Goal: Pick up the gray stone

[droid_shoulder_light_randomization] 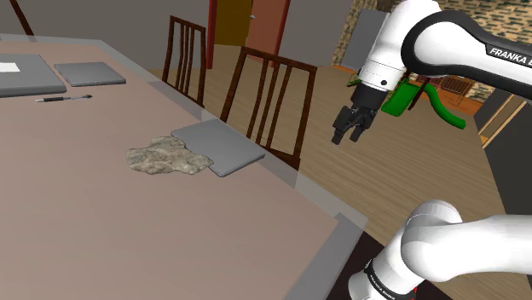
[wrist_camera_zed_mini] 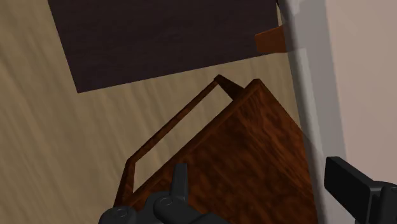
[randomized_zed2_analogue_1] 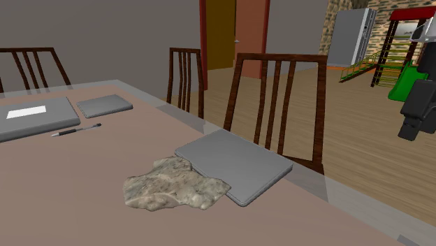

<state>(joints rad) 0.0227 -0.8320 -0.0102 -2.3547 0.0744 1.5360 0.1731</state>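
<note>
- Dining table [droid_shoulder_light_randomization: 85,230] was pinkish-brown with a pale rim, wood floor all around it
- gray stone [droid_shoulder_light_randomization: 168,158] lay flat on the table, right up against the edge of a closed gray laptop [droid_shoulder_light_randomization: 219,145]
- dark wooden chair [droid_shoulder_light_randomization: 274,98] stood just behind the laptop
- gripper [droid_shoulder_light_randomization: 348,135] hung out past the table edge, above the chair, well apart from the stone
- fingers were spread apart, nothing between them

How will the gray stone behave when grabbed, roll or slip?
The stone lies low and broad, so it probably won't roll. Its lumpy, sloping edges could slip from a pinch. Its mottled rock texture suggests rigid, fairly heavy.
</note>
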